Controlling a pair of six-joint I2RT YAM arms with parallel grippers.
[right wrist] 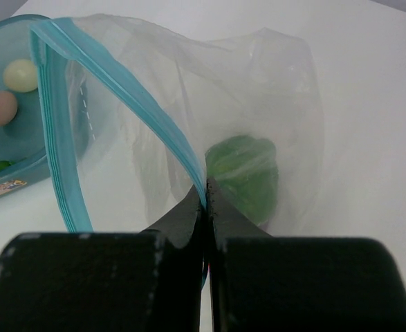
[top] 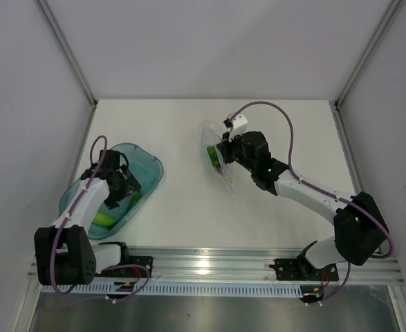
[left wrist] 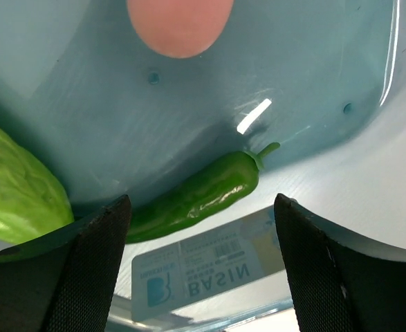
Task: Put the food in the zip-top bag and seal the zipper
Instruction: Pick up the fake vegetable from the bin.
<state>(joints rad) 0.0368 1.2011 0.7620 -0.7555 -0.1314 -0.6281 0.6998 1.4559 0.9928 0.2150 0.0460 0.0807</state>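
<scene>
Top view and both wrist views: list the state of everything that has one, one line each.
Bag: mouth open, pinched at its edge.
Zipper: unsealed.
Green piece: inside the bag.
Pepper: lying in the tray, not gripped.
Left gripper: open, fingers either side of the pepper.
Right gripper: shut on the bag's zipper edge.

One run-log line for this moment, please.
left pincer open over green chili pepper in blue basin | right pincer shut on zipper of zip-top bag | green food piece inside
</scene>
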